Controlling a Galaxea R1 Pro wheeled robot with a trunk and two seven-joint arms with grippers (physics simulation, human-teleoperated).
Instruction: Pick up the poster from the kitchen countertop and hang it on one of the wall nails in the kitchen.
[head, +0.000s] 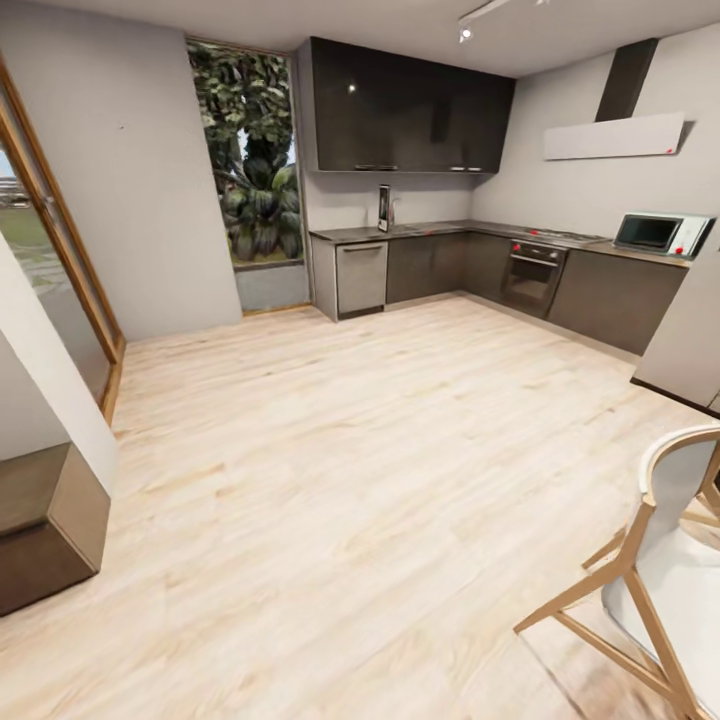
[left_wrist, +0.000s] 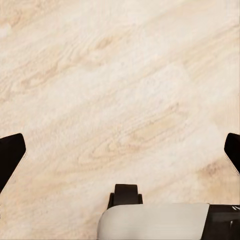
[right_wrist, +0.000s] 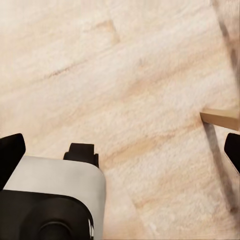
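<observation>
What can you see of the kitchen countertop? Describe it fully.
The countertop is a thin, glossy dark grey-brown slab, L-shaped, running along two walls at the far end of the room on dark grey cabinets. A small upright poster stands near its left end; a hob and a white microwave sit further right.

Poster (head: 384, 208): upright on countertop (head: 450, 229), far corner by wall. Countertop: dark, L-shaped, over grey cabinets.

Head view across kitchen; wrist views down at wood floor (left_wrist: 120, 75)
</observation>
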